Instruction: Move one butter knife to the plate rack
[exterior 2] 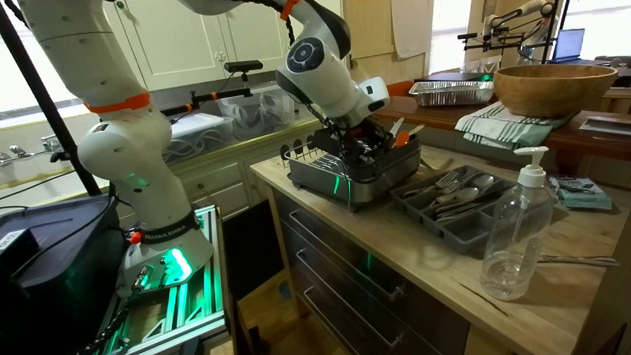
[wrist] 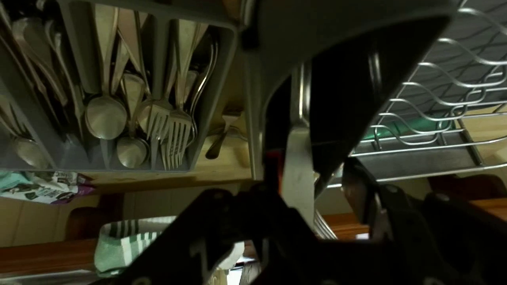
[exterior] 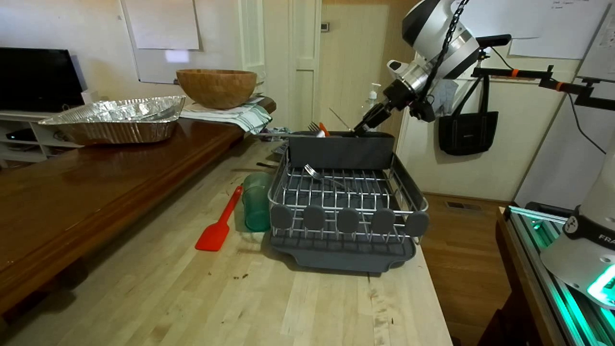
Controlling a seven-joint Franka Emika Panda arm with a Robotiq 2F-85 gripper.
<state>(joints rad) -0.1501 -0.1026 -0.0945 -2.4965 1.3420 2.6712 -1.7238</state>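
The plate rack [exterior: 342, 153] is dark grey with a wire grid and a deep cutlery holder at its far end. It also shows in an exterior view [exterior 2: 320, 180] and in the wrist view [wrist: 418, 152]. A butter knife [wrist: 297, 170] stands tilted in the holder, its blade upward; in an exterior view it seems to be the thin sliver [exterior: 340, 119]. My gripper [wrist: 311, 178] is at the holder's mouth, its fingers apart. The blade lies near the left finger, which hides part of it; I cannot tell whether they touch. The gripper also shows in an exterior view [exterior: 360, 129].
A fork [exterior: 313, 172] lies on the rack's wires. A green cup [exterior: 256, 202] and red spatula [exterior: 216, 233] lie beside the rack. A cutlery tray [exterior 2: 461, 241] and soap bottle [exterior 2: 517, 246] stand on the same counter. A fork [wrist: 326, 229] and orange handle [exterior 2: 402, 139] rise from the holder.
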